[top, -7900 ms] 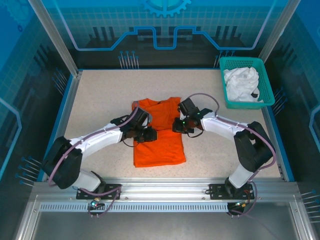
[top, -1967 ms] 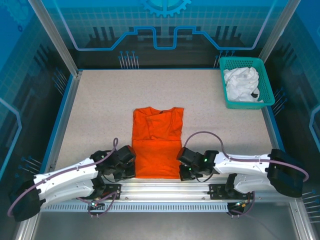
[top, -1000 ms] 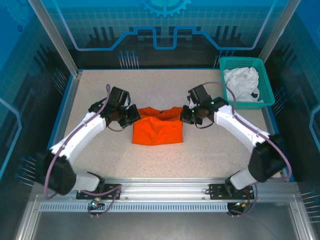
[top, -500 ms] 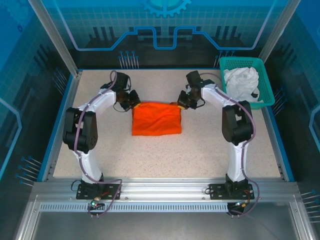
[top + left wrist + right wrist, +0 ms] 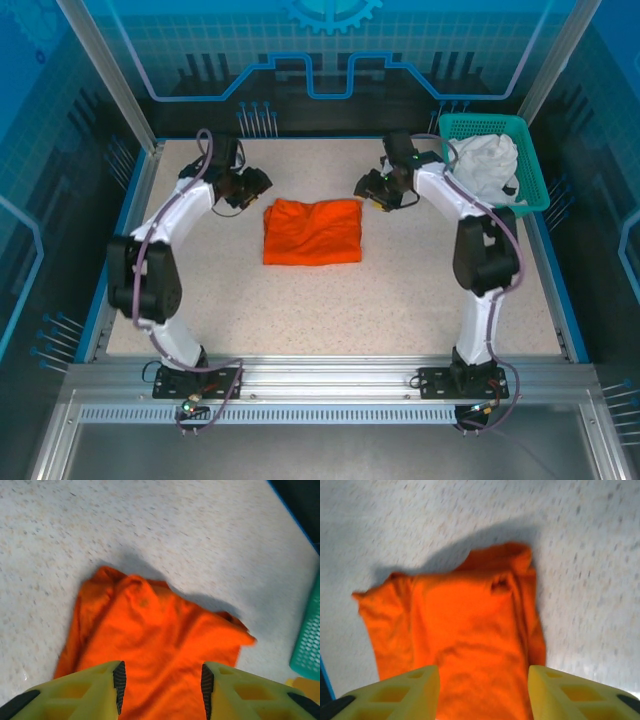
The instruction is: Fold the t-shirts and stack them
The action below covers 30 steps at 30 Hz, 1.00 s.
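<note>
Blue-lit panels (image 5: 330,60) wall in the speckled beige table (image 5: 420,290) you work on. The orange t-shirt (image 5: 312,231) lies folded at mid-table, a rough rectangle with its long axis running left to right; you cannot tell which way the collar faces. The teal basket (image 5: 492,210) at the far right corner holds the crumpled white t-shirt (image 5: 485,165). Your left gripper (image 5: 258,184) (image 5: 162,680) and right gripper (image 5: 366,188) (image 5: 484,680) hang beside the orange shirt's far corners, jaws apart, holding nothing.
</note>
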{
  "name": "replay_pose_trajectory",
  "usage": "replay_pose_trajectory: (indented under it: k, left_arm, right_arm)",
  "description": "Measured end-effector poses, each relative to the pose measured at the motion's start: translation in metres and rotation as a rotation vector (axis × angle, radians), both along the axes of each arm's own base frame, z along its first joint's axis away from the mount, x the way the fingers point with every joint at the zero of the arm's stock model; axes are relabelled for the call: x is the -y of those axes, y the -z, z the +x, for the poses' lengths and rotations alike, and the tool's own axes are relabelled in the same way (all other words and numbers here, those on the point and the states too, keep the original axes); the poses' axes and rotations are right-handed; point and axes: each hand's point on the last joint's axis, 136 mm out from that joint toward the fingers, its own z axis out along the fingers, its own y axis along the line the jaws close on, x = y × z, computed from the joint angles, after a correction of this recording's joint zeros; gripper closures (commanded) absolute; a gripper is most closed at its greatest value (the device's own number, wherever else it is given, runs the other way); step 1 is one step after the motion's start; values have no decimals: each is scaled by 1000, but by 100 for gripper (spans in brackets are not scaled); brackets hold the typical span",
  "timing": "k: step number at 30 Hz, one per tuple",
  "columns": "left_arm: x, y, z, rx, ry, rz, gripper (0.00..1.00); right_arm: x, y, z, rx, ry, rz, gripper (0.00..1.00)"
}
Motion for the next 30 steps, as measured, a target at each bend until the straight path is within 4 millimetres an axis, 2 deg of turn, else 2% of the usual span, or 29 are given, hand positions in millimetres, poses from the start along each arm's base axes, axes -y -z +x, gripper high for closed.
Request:
replay_pose_trajectory:
  k: [3, 5, 7, 10, 15, 18, 22, 25, 30]
  left_arm:
    - [36, -19, -26, 66, 74, -18, 66]
    - [60, -14, -38, 74, 129, -26, 68]
    - [80, 5, -46, 46, 175, -23, 70]
    - [99, 49, -50, -30, 209, -9, 70]
    - [98, 122, -64, -175, 216, 34, 71]
    - [89, 150, -83, -230, 214, 53, 70]
    - [84, 148, -98, -186, 217, 35, 70]
    - [79, 149, -127, -178, 230, 11, 69]
    - [70, 149, -184, -189, 256, -14, 68]
  right_arm:
    - [-20, -10, -31, 31, -54, 43, 65]
    - [-38, -5, -46, 31, -99, 68, 68]
    - [-52, 9, -57, 12, -131, 77, 71]
    - [-65, 37, -67, -38, -159, 76, 72]
    - [-66, 78, -74, -105, -151, 50, 71]
    - [-60, 103, -94, -157, -148, 28, 71]
    - [-63, 105, -107, -121, -166, 52, 71]
    - [-66, 105, -130, -97, -201, 53, 71]
    - [-76, 107, -183, -64, -289, 31, 69]
